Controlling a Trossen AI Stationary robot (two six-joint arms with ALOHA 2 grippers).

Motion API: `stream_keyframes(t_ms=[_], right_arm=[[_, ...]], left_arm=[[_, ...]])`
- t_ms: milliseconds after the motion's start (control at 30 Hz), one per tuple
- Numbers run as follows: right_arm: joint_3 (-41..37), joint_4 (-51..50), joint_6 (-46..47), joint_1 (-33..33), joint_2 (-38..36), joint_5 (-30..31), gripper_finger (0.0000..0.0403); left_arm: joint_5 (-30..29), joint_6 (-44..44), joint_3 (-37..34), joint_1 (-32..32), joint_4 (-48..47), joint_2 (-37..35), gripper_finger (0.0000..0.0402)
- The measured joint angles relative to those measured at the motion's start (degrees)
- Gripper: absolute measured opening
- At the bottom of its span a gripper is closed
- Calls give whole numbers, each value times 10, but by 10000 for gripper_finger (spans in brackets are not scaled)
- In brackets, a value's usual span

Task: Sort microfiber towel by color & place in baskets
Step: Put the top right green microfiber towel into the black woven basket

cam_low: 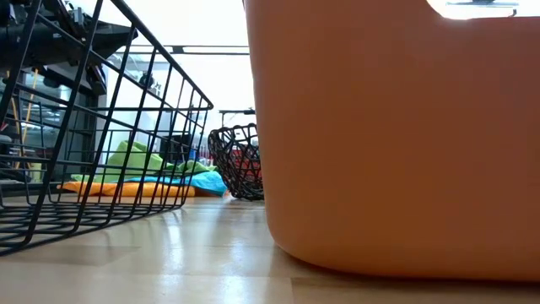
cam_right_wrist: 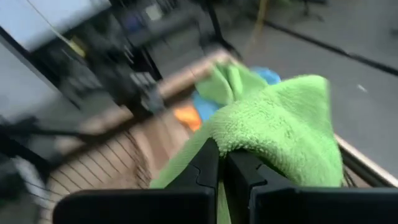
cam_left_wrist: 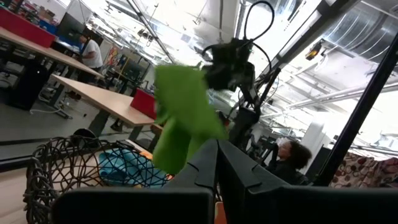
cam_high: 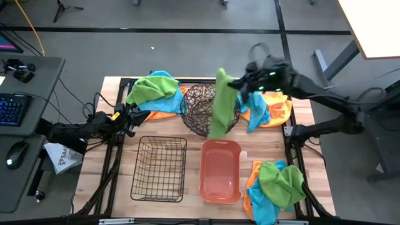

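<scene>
Green microfiber towel (cam_high: pixel 220 103) hangs pinched in your right gripper (cam_high: pixel 239 82), fingers clamped on its top edge so it drapes clear above the woven-wire bowl (cam_high: pixel 206 107), presumably for a drop. Your left gripper (cam_high: pixel 129 116) waits closed by the left pile.
</scene>
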Motion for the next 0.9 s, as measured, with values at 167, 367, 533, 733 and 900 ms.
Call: stream_keyframes(t_ms=[167,367,533,733,900], right_arm=[[0,24,-9,29,83,18,2],[0,12,-22,39,133,-8,3],[0,-43,-8,29,139,-4,24],[-1,-44,16,19,139,-48,127],[0,-45,2,26,136,-81,239]], left_arm=[[0,0,0,0,0,0,0],[0,0,0,0,0,0,0],[0,0,0,0,0,0,0],[0,0,0,0,0,0,0],[0,0,0,0,0,0,0]])
